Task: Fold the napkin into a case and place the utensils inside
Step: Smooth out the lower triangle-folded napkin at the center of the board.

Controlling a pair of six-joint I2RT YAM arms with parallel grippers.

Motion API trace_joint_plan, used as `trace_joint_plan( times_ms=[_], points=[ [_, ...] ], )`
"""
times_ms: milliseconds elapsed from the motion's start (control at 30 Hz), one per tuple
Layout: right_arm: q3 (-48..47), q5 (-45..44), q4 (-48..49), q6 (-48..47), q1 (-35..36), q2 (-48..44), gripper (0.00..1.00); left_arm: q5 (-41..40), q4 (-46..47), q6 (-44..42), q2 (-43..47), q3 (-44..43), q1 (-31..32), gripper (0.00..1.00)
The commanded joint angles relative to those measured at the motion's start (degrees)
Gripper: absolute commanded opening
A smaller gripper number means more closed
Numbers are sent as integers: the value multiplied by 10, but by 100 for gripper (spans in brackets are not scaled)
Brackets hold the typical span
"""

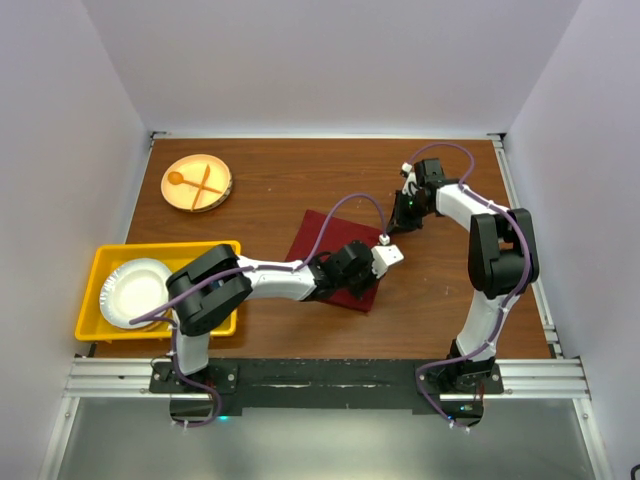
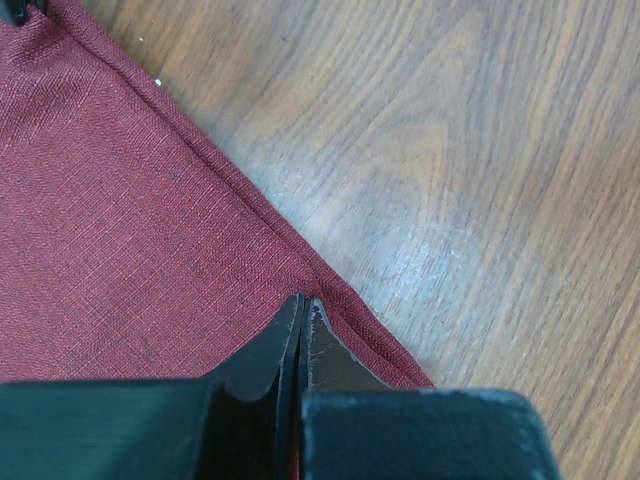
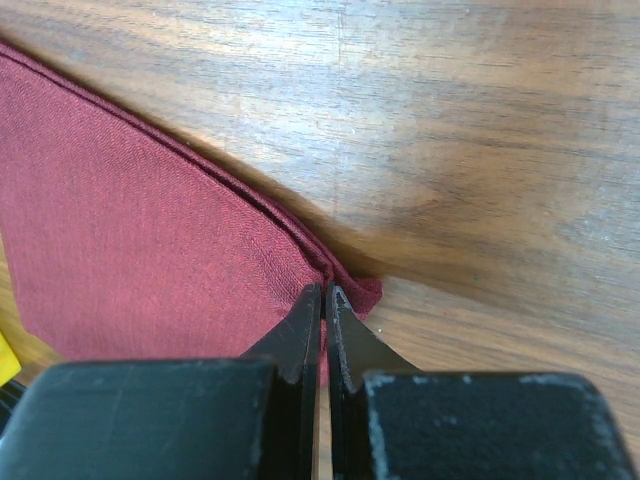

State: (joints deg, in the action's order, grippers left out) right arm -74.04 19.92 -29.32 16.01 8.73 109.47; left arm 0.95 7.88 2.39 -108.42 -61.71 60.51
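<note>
Clenched black jaws of the left gripper [image 2: 305, 318] fill the bottom of the left wrist view, tips pinched on the hem of the napkin [image 2: 120, 220] just short of a corner that lies flat on the wooden table [image 2: 480, 150]. Right gripper [image 3: 324, 305] is clamped on another corner, a sliver of red showing between its tips. That corner looks slightly raised, shadow beneath, and its edge shows two layers.

From above, the maroon cloth lies mid-table as a smallish slanted rectangle. It seems folded at least once but is no narrow case yet, so more folding remains. No utensils are on the cloth, so loading them is all to come. Well apart on the left sit a yellow tray [image 1: 92, 290] holding a white plate [image 1: 135, 290], and a wooden plate [image 1: 215, 195] with an orange spoon and fork [image 1: 197, 182].

Left arm stretches low across the napkin, wrist tipped down at its near right corner, while the right arm, elbow high, reaches inward to the far right corner
</note>
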Motion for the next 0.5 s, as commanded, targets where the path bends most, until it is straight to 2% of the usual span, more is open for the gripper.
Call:
trace_joint_plan(
  times_ms=[0, 467],
  points=[
    [-27, 3, -2, 4, 1, -2, 0, -5, 13, 3, 38, -4, 4, 0],
    [-18, 4, -22, 0, -1, -40, 0, -5, 9, -5, 74, 24, 20, 0]
  ],
)
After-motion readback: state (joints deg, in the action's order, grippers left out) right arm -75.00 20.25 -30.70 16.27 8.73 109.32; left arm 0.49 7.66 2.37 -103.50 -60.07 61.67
